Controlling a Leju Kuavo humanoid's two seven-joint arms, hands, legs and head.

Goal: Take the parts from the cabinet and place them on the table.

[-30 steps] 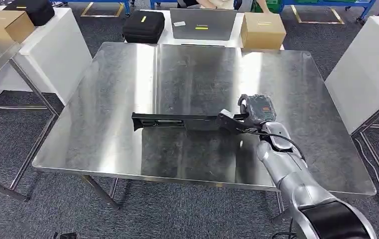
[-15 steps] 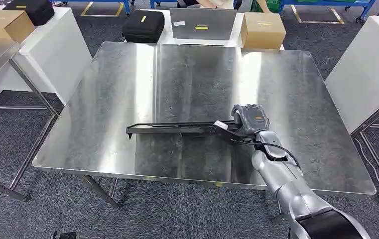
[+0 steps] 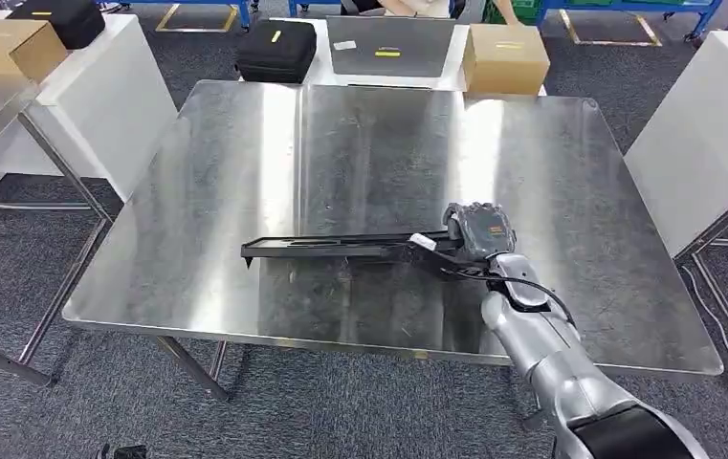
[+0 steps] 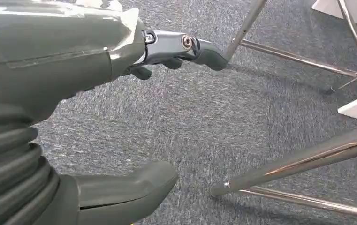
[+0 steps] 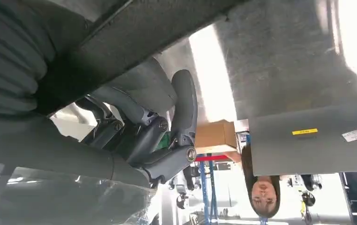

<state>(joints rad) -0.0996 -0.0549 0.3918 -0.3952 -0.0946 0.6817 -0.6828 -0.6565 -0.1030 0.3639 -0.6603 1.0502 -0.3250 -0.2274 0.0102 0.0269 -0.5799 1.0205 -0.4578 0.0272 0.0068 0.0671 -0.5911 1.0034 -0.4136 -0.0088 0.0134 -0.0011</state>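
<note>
A long black part (image 3: 331, 247) stretches leftward from my right hand (image 3: 479, 231), which grips its right end. It lies level and very low over the near middle of the steel table (image 3: 379, 143); whether it touches the surface I cannot tell. In the right wrist view the part (image 5: 134, 37) runs as a dark bar past the hand's curled fingers (image 5: 167, 140). My left hand (image 4: 49, 61) hangs beside the table over grey carpet, thumb and fingers apart, holding nothing.
Behind the steel table a white table carries a black case (image 3: 276, 48), a grey laptop (image 3: 390, 45) and a cardboard box (image 3: 504, 57). White tables stand at left (image 3: 101, 86) and right (image 3: 714, 124). A person sits beyond the far table. Steel legs (image 4: 307, 154) cross near my left hand.
My right hand has come slightly nearer and leftward, lowering the part and turning it flat toward the table. In the last half second it barely moved.
</note>
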